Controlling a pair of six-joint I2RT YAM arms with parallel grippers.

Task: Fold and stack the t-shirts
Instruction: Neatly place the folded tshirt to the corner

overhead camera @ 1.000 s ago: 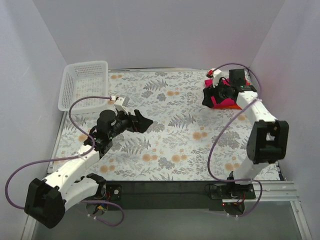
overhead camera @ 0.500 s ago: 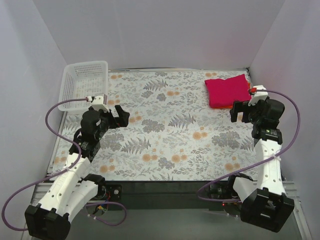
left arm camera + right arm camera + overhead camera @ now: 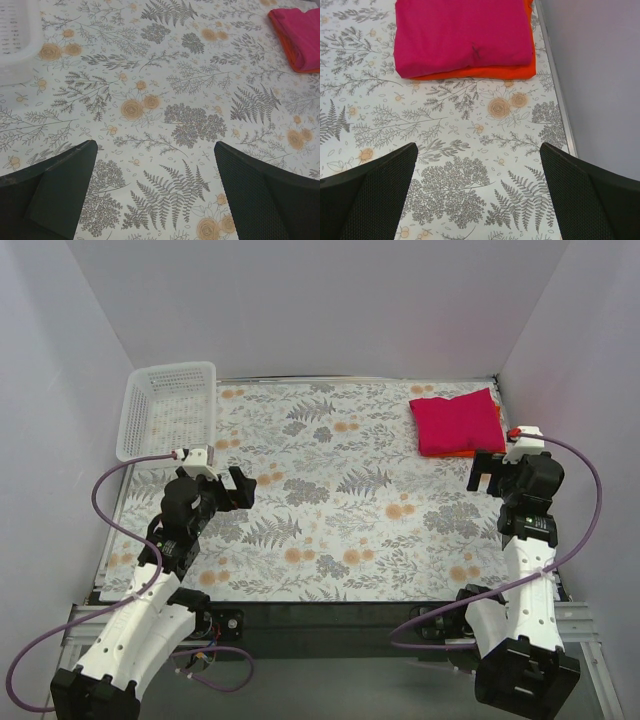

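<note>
Both arms have pulled back since a second ago. My right gripper (image 3: 488, 472), which was hovering beside the shirts, now hangs just short of them, jaws wide and empty. The left gripper (image 3: 230, 490) is open too. The folded magenta shirt (image 3: 455, 420) lies in the table's (image 3: 340, 500) far right corner, covering the orange shirt (image 3: 480, 73) except for an edge strip.

The left arm (image 3: 132, 628) at lower left and the right arm (image 3: 528, 580) at lower right stand bent upward, each with jaws spread wide, holding nothing.
</note>
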